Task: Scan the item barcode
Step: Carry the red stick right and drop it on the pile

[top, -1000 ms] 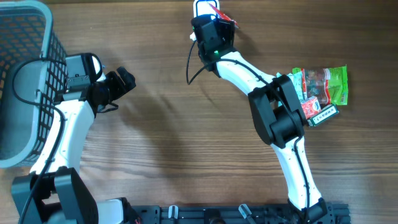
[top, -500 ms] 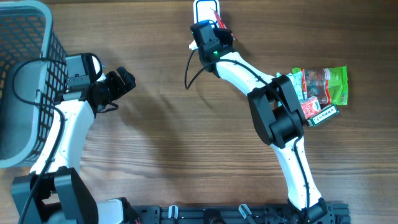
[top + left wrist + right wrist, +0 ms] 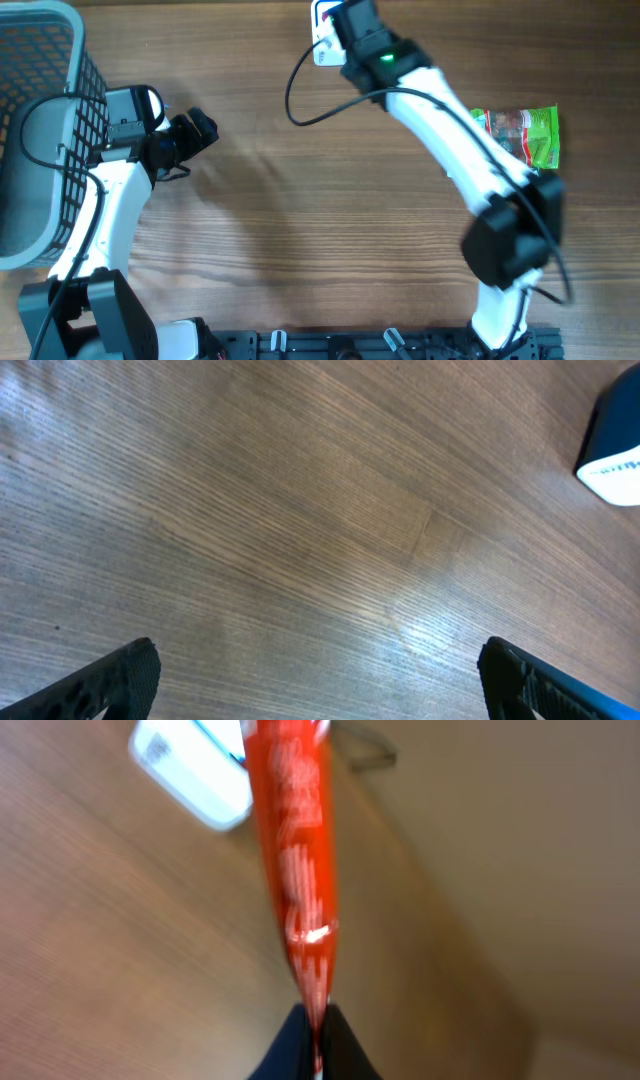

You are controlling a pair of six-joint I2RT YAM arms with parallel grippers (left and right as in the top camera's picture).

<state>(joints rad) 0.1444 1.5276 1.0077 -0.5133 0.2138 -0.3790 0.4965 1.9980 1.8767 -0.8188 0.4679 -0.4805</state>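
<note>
A thin red packet [image 3: 292,850], blurred, stands edge-on in the right wrist view, and my right gripper [image 3: 316,1020] is shut on its lower edge. Just beyond the packet lies a white scanner [image 3: 195,775] on the table. From overhead, the right gripper [image 3: 352,20] sits at the table's far edge beside the white and blue scanner [image 3: 322,30]; the packet is hidden there by the wrist. My left gripper [image 3: 200,130] is open over bare wood at the left, with its fingertips [image 3: 120,675] wide apart and nothing between them. The scanner [image 3: 615,445] shows at the left wrist view's upper right.
A grey mesh basket [image 3: 40,120] stands at the left edge, beside the left arm. Green and red snack packets [image 3: 525,135] lie at the right, partly under the right arm. A black cable [image 3: 300,90] loops from the right wrist over the table.
The right arm has swung and lifted up, its elbow moving to the right, and its wrist has shifted slightly right at the scanner. The left arm has not moved.
</note>
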